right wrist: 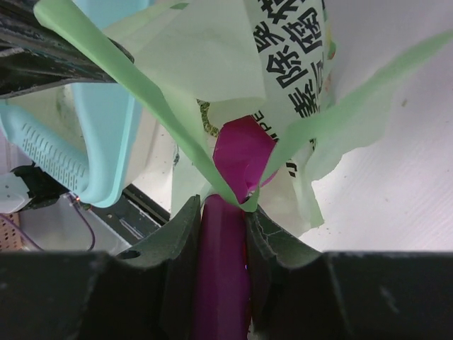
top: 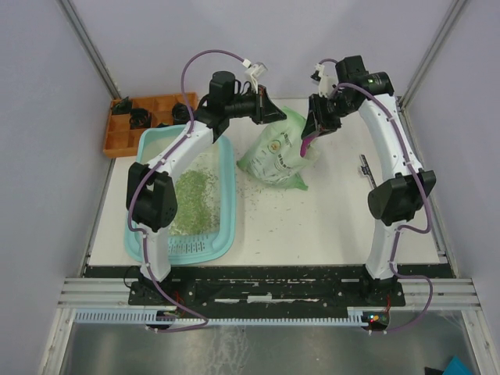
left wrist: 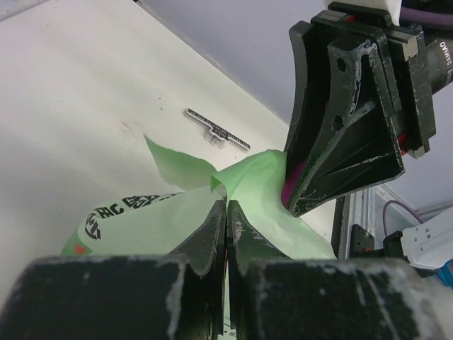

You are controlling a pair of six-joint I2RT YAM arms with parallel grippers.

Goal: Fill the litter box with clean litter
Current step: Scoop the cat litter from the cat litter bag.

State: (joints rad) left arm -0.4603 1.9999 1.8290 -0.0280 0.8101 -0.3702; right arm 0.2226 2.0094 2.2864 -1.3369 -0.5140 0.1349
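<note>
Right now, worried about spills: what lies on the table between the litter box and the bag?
Top view: the strip of white table between the litter box and the bag holds only scattered loose litter granules; nothing else shows there.

The bag (top: 275, 160) and litter box (top: 230, 186) block the left side; open table (top: 340, 223) right of the bag gives passage.

The light green bag (right wrist: 304, 64) is showing large dark Chinese characters in the right wrist view, running sideways and too creased to read surely, with what look like the small letters "PE" just beside the magenta scoop (right wrist: 241, 152). In the left wrist view its folded side is displaying a round emblem and capitals beginning "AC", the rest bending away. White lettering on the right arm's wrist (left wrist: 440, 53) is running off the frame edge, unreadable.
</note>
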